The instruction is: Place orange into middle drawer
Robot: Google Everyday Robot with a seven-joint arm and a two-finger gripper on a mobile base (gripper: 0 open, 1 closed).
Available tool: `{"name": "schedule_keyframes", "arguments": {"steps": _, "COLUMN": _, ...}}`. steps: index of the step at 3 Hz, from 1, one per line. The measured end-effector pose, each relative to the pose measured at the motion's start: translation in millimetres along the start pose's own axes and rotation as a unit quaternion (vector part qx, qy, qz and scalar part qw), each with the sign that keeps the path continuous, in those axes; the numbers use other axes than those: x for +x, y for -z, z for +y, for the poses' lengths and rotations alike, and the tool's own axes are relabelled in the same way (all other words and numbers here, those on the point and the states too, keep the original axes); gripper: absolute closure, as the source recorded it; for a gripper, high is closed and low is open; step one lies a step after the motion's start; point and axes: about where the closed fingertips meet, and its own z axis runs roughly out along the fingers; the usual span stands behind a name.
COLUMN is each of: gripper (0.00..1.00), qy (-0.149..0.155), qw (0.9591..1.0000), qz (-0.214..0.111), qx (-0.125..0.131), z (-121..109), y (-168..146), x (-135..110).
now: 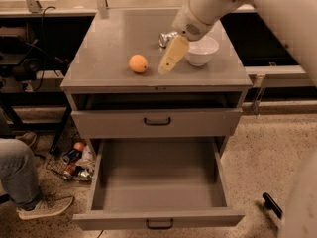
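Right now the gripper (166,66) hovers low over the cabinet top (114,38). It is tan, on a thick white arm coming in from upper right, and angled down and to the left. Its tip is just beside the orange (138,63) but apart from it. Can't tell whether it's open or closed; it holds nothing and isn't on the fruit.

The orange sits on the top near the front edge, left of centre. Just behind the gripper is a white bowl (202,50), w/ a crushed silver can (167,37) to its left, partly hidden by the arm.

Below the top, the upper drawer front (157,123) is pushed in. Under it, the middle drawer (158,185) is pulled well out toward the viewer, w/ nothing inside.

Bottom left: a person's jeans leg and sneaker (44,208), plus some cans on the floor.

Progress — early. The drawer is ready, but the orange isn't grasped yet. Gripping, lifting, carrying down & forward, and releasing are all left.
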Motion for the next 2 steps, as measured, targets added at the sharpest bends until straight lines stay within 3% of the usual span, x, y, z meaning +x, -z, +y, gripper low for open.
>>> {"name": "schedule_keyframes", "arguments": {"steps": 2, "gripper": 0.00, "qy": 0.010, "qw": 0.9996, "qz": -0.004, "qx": -0.026, "z": -1, "y": -54, "x": -39}}
